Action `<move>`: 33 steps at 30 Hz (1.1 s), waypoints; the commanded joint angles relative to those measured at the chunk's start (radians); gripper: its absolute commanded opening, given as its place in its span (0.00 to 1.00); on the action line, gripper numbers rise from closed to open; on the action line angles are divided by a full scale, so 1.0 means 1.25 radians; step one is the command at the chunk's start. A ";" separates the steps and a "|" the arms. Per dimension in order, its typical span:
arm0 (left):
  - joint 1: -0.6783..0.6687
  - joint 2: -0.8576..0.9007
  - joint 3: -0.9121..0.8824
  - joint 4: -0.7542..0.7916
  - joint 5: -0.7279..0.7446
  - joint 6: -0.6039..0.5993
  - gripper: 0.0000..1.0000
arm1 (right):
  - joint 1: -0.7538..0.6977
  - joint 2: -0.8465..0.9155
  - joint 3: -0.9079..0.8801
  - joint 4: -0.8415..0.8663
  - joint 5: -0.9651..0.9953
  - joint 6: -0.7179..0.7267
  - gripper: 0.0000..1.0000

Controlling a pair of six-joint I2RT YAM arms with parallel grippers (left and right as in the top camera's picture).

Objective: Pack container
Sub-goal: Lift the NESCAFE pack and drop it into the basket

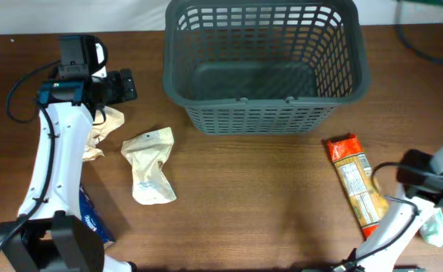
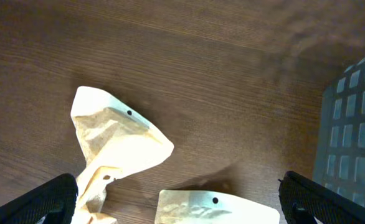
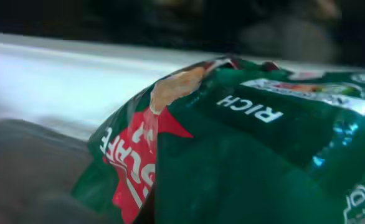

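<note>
Dark grey slotted plastic basket (image 1: 259, 113) is sitting far-centre on the brown wooden table (image 1: 267, 219). Left of it and nearer, a flat cream paper pouch (image 1: 150, 166) is lying with a crumpled cream paper pouch (image 1: 104, 130) just beside it on the left, and a blue plastic packet (image 1: 93, 219) is lying nearer still. Right of the basket and nearer, a long orange-red plastic packet (image 1: 355, 185) is lying lengthwise, a green foil packet (image 1: 436, 229) lying off to its right.

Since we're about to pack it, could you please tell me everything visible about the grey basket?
The basket is dark grey plastic, rectangular, with slotted lattice walls, a thick rim and a darker floor that looks solid. It stands upright at the far middle of the wooden table, open side up, and looks empty. Nothing but the table touches it.
</note>
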 commanded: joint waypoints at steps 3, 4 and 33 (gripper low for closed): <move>-0.003 0.000 0.001 0.002 0.008 0.011 0.99 | 0.140 -0.060 0.034 -0.004 -0.089 0.021 0.04; -0.003 0.000 0.001 0.002 0.009 0.011 0.99 | 0.157 -0.058 0.030 -0.026 -0.089 0.014 0.03; -0.003 0.000 0.001 0.002 0.009 0.082 0.99 | 0.366 -0.045 -0.313 -0.406 0.305 -0.156 0.79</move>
